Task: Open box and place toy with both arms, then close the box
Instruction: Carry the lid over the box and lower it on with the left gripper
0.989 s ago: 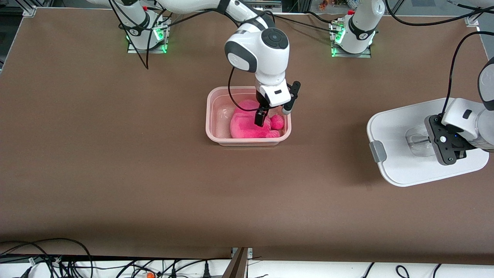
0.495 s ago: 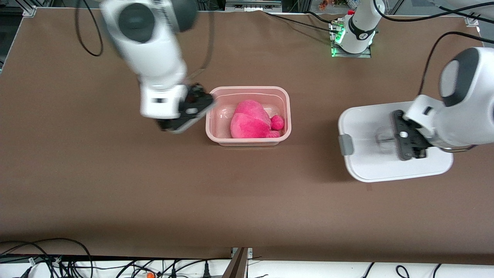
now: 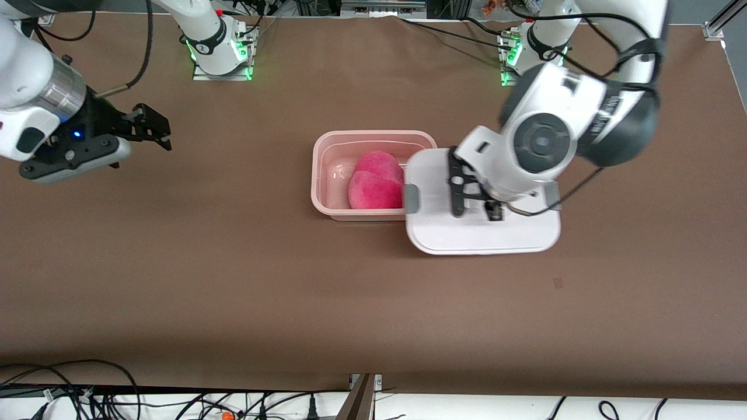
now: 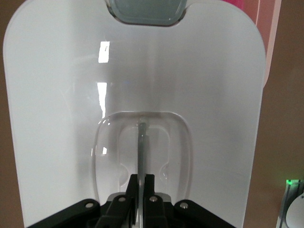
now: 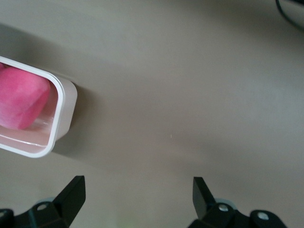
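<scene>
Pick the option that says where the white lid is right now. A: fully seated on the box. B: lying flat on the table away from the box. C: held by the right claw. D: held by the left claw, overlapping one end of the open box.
D: the left claw grips the lid by its handle, covering only one end of the box.

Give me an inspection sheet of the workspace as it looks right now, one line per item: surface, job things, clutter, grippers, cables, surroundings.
Surface: brown table, bare around the work.
Job's things: toy lies in the open box; lid is carried in the air, overlapping the box's end toward the left arm.
Clutter: nothing seen.
Grippers: left gripper shut on the lid's clear handle; right gripper open, empty, over bare table toward the right arm's end.
Cables: black cables hang along both arms; more lie below the table's near edge.
Surroundings: green-lit pedestal bases at the table's top edge.
</scene>
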{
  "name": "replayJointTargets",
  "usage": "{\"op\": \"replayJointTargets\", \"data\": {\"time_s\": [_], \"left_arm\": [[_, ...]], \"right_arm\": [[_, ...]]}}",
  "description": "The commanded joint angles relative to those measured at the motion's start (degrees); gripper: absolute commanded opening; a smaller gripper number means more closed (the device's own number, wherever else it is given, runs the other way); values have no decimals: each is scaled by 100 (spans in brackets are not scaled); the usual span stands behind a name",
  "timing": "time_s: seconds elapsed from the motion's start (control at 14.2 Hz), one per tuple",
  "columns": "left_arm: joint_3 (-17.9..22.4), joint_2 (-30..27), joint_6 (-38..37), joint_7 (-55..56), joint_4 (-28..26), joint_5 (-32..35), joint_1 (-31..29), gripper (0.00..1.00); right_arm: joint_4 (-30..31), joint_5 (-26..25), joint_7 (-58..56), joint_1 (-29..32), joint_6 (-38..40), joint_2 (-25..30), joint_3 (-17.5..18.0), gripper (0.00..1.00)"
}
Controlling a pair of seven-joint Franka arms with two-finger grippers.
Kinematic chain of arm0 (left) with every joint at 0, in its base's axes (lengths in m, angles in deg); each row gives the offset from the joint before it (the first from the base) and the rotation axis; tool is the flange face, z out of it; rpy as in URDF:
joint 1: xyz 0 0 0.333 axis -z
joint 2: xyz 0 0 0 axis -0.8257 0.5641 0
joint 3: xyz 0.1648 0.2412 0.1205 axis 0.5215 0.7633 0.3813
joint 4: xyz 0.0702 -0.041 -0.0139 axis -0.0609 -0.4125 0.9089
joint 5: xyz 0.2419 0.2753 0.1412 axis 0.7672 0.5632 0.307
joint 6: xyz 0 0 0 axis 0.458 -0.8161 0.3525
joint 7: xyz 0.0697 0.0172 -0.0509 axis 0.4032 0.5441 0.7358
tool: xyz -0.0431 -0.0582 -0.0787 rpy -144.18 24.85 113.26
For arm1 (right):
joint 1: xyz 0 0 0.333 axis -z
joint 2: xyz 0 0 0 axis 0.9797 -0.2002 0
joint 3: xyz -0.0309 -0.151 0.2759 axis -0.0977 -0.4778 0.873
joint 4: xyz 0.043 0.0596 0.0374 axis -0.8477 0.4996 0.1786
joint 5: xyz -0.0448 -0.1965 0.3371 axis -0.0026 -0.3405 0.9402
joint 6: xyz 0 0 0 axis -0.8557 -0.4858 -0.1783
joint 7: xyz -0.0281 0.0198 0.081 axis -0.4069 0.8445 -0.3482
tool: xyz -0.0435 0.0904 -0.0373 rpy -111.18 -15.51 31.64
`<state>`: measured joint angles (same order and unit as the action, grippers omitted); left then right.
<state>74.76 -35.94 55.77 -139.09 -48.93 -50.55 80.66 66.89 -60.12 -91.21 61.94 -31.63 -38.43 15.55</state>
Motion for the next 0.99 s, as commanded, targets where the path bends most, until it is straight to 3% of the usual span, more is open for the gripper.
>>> {"op": "replayJointTargets", "data": {"time_s": [0.0, 0.28, 0.49, 0.92], "left_arm": [[95, 227, 469, 867, 95, -126, 723, 0], [139, 491, 1015, 1614, 52, -47, 1576, 0], [130, 597, 1148, 1731, 25, 101, 1771, 0], [130, 676, 1174, 1723, -159, 375, 2009, 0]], "right_arm": [[1450, -9, 435, 192, -516, 922, 22, 100], [1506, -412, 595, 289, -711, 950, -13, 100], [1375, -641, 595, 219, -799, 854, 31, 100], [1269, -642, 595, 245, -808, 687, -4, 100]]}}
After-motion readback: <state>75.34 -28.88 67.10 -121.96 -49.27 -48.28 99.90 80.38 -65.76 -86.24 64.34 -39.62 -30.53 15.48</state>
